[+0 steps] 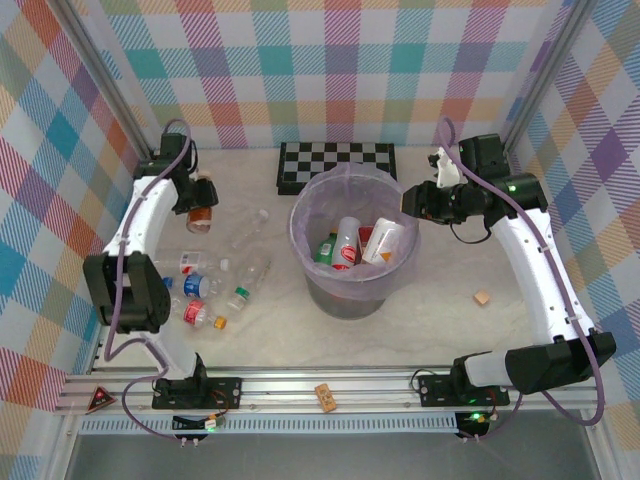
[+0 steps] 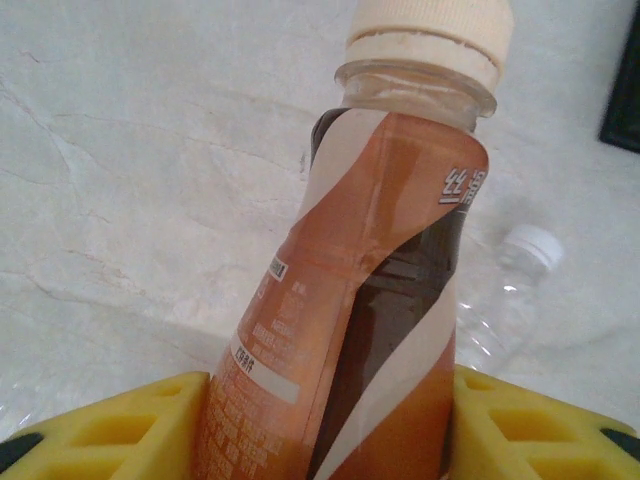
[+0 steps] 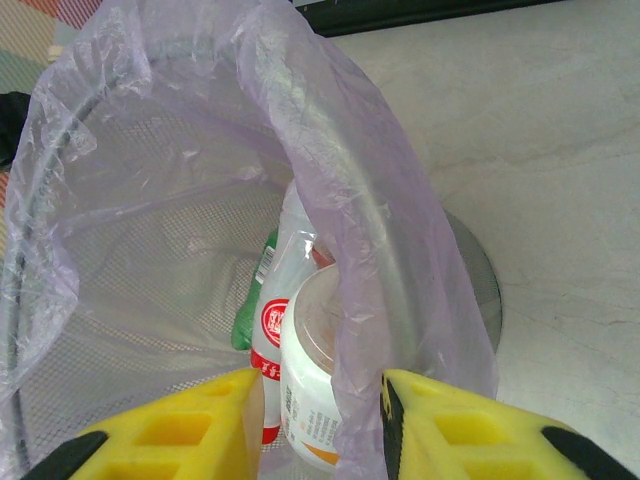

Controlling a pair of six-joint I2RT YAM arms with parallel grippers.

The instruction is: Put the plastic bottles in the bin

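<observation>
Left gripper [image 2: 330, 415] at the table's far left, yellow pads [image 2: 120, 430] pressed against both sides of a brown bottle [image 2: 370, 300], pinching it low on the label. Long axis of that bottle pointing toward the back of the table, cream cap at the far end; lying nearly level. Just past it on the table, lying down, a clear bottle [image 2: 505, 295] with a white cap. Nearer the arm bases, a loose cluster of bottles [image 1: 210, 290] on their sides, all on the left half and closer to the left arm.

At centre, the bin [image 1: 300, 215], lavender bag folded over its rim, several bottles already inside. Judged next: brown bottle to travel rightward from the left gripper, over the loose ones, to the bin's rim, then a drop. Behind the bin, a checkerboard [image 1: 335, 165].

Right gripper [image 3: 320, 385] at the bin's right rim, pointing down inside, pads a narrow gap apart, with a white bottle [image 3: 305, 400] and a fold of bag seen between them. Not gripping that bottle, merely above it.
</observation>
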